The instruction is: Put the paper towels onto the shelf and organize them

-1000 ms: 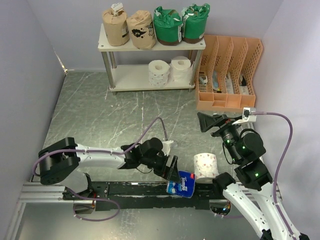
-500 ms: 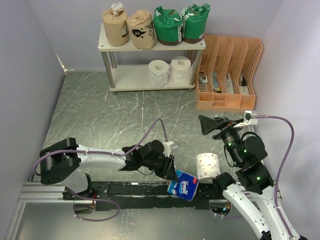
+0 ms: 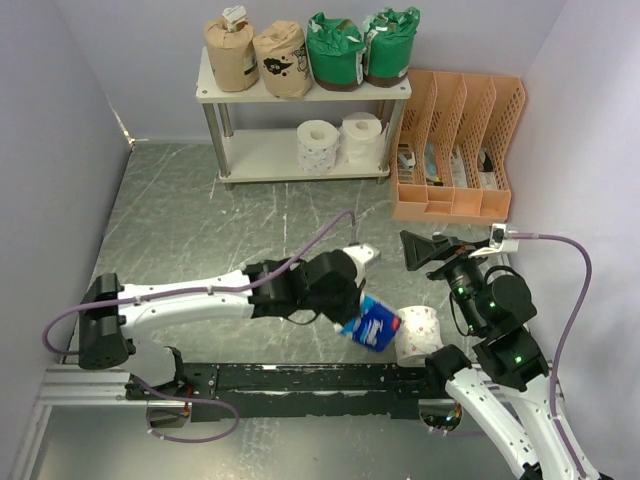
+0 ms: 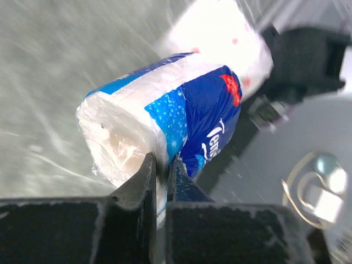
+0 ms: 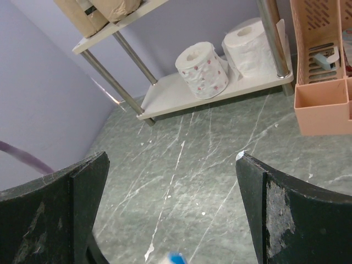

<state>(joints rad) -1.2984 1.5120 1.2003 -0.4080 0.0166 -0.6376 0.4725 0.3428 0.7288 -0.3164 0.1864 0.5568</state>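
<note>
My left gripper (image 3: 352, 310) (image 4: 162, 162) is shut on the wrapper edge of a blue-wrapped paper towel roll (image 3: 372, 323) (image 4: 181, 115), which hangs tilted just above the floor. A white patterned roll (image 3: 418, 335) (image 4: 220, 27) lies right beside it, near the right arm's base. My right gripper (image 3: 425, 250) (image 5: 171, 159) stands open and empty, facing the shelf (image 3: 250, 155) (image 5: 181, 96). The top board carries two brown-wrapped rolls (image 3: 255, 55) and two green-wrapped rolls (image 3: 362, 48). On the lower board sit a patterned roll (image 3: 318, 145) (image 5: 201, 69) and a white roll (image 3: 362, 138) (image 5: 250, 47).
An orange slotted file organizer (image 3: 455, 150) (image 5: 322, 71) stands right of the shelf against the back wall. Lilac walls close in both sides. A black rail (image 3: 290, 378) runs along the near edge between the arm bases.
The left gripper went from open to shut on the blue roll, then lifted it off the near rail and carried it forward, next to the white roll. The right arm barely moved.
</note>
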